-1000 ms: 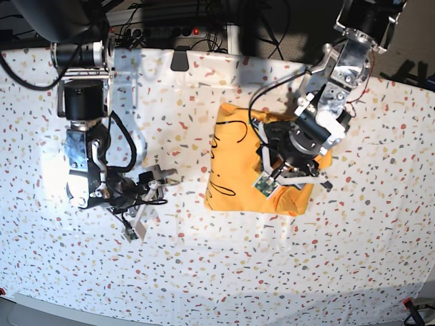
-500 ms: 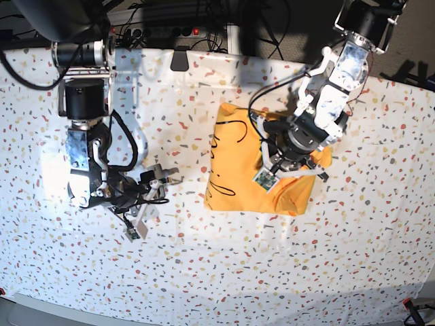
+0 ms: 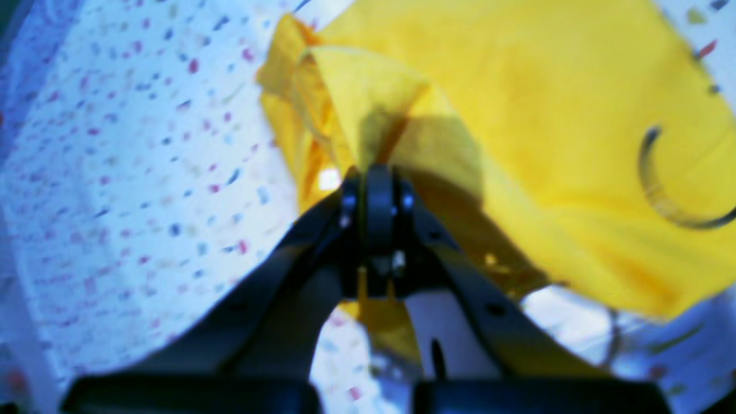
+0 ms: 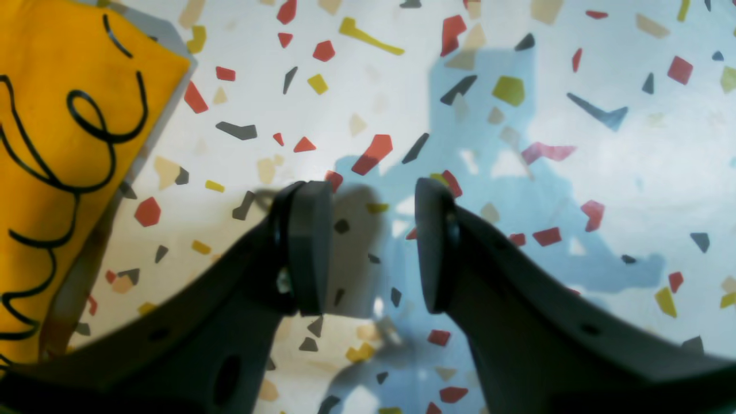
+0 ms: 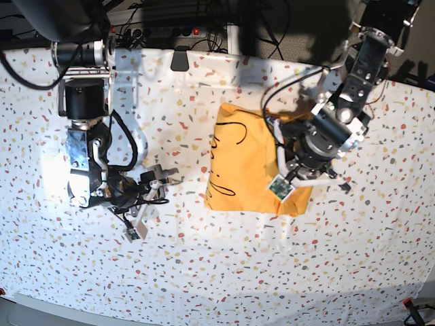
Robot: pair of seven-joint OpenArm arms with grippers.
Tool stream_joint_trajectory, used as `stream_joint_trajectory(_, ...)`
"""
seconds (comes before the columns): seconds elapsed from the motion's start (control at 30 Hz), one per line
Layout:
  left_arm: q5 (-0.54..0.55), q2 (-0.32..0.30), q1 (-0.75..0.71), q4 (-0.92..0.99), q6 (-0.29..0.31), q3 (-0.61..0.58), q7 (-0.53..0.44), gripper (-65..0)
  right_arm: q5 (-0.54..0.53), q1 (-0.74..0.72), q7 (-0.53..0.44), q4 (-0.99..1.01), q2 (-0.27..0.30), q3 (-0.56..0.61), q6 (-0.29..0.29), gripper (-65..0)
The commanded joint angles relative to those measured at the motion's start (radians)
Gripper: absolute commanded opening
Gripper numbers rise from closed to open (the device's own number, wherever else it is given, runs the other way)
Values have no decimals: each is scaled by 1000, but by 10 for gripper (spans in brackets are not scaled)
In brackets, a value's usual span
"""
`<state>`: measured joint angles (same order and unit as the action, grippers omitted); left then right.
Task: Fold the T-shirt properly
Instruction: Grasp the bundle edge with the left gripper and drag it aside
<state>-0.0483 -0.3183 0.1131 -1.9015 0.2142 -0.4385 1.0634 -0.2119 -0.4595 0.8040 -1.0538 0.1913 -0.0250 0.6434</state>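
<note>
Fingers (image 3: 374, 190) of the left arm are pinching the T-shirt (image 5: 241, 163) edge at its 3 o'clock side, mid-table (image 5: 204, 272); right fingers (image 4: 310, 247) are hanging apart, empty. Next: carrying that flap toward 3 o'clock.

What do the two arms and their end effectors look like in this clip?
Both arms are silver-grey metal with black joint housings and loose black cables. The left end effector and right end effector each have two dark, curved plastic fingers with flat pads. A small green board hangs by the left wrist.
</note>
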Motion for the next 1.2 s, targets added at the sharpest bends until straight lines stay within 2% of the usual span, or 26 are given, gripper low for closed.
stream_joint_trajectory(0.0,-6,-22,8,-18,-6,6,3,-650,-9,-31,-20,-17,6,-2,0,-406)
stream_joint_trajectory(0.1,-3,-82,-11,-18,-10,6,34,-650,-9,-31,-20,-17,5,-2,0,-406)
stream_joint_trajectory(0.27,-3,-165,-50,-18,-135,6,60,-650,-9,-31,-20,-17,5,-2,0,-406)
stream_joint_trajectory(0.47,-5,-183,-69,-18,-192,6,93,-650,-10,-31,-20,-17,5,-2,0,-406)
stream_joint_trajectory(0.53,-43,-180,-69,-18,-227,6,92,-650,-9,-31,-19,-17,5,-2,0,-406)
stream_joint_trajectory(0.67,-209,-181,-69,-18,-356,6,94,-650,-9,-31,-19,-17,5,-2,0,-406)
stream_joint_trajectory(0.73,-316,-180,-69,-18,-451,6,110,-650,-9,-31,-19,-17,5,-2,0,-406)
stream_joint_trajectory(0.83,-472,-181,-69,-18,-590,6,179,-650,-10,-31,-19,-17,5,-2,0,-406)
stream_joint_trajectory(0.9,-529,-180,-69,-18,-657,6,226,-650,-10,-31,-19,-17,5,-2,0,-406)
stream_joint_trajectory(0.97,-539,-181,-69,-18,-683,6,249,-650,-9,-31,-19,-17,5,-2,0,-406)
stream_joint_trajectory(1.17,-536,-180,-69,-18,-687,6,249,-650,-10,-31,-16,-17,5,-2,0,-406)
